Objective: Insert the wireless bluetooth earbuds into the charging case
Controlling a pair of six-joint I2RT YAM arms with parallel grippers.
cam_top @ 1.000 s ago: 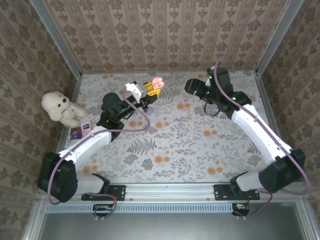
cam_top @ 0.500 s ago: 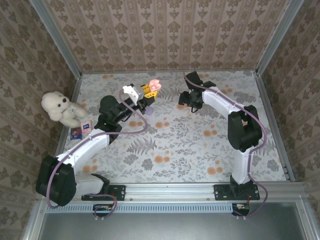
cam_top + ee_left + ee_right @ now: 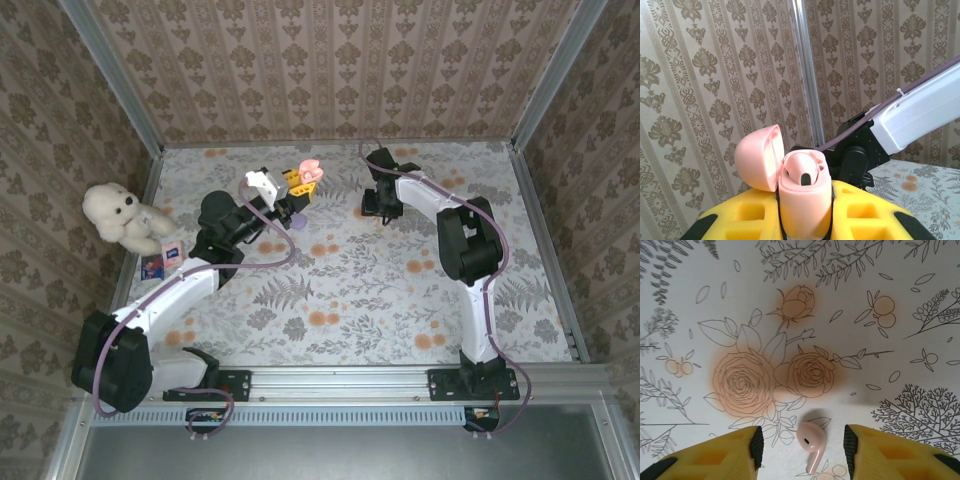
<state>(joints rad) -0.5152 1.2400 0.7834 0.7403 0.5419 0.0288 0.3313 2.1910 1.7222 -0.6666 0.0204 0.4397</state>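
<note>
Left gripper [image 3: 807,215] clamps the pale pink plastic charging case [image 3: 802,192], lid [image 3: 760,157] open, bottom centre of left wrist view. Right gripper [image 3: 803,447] jaws apart, straddling small pink earbud [image 3: 811,440] on floral table [image 3: 865,315], bottom centre, no contact.

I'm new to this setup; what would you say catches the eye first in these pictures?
First, the pink charging case, lid flipped open, clamped in the yellow left gripper and held up against the patterned wall. Next, a single pink earbud lying on the floral table inside the open right gripper, with a gap on each side. A white plush bear sits at the table's left edge.
</note>
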